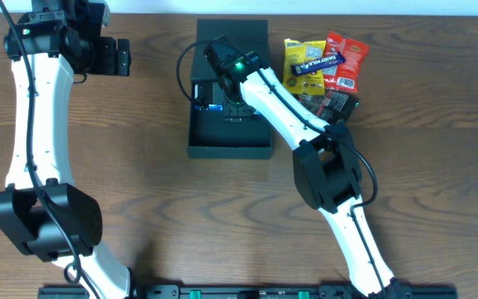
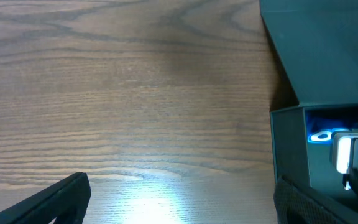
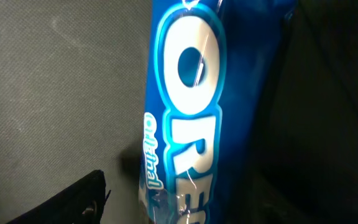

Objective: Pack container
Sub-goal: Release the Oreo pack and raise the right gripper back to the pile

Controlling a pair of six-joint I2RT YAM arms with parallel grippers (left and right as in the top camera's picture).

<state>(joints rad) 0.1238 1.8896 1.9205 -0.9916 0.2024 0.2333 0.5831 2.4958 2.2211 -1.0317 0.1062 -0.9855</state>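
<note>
Overhead view, item 1: container [image 1: 229, 149], a dark box at upper centre of the frame. Its flap lid lies open toward the top edge and its cavity faces up.

Item 2: Oreo packet [image 1: 209, 106], blue, inside the container across the back of the cavity. In the right wrist view it [image 3: 191, 112] lies on the grey box floor, its long axis running top to bottom of that frame.

Item 3: right gripper [image 1: 226, 106], reached down into the container directly over the packet. One finger [image 3: 73, 199] shows at lower left of the wrist view, with bare floor between it and the wrapper. The jaws stand apart and nothing is clamped. The far side is too dark to read.

Item 4: snack pile just right of the container, consisting of a yellow packet [image 1: 304, 58], a red packet [image 1: 344, 60], a dark blue bar [image 1: 318, 65] across them, and a dark packet [image 1: 338, 104] below.

Item 5: left gripper [image 1: 121, 56], at upper left, well apart from the container, jaws wide and empty over the table [image 1: 139, 166].

Judgement: the packet looks placed. The pile lies to the right of the claw, beyond the box wall, so the right arm is much the nearer. It would likely have to rise clear of the wall before crossing to the pile.
</note>
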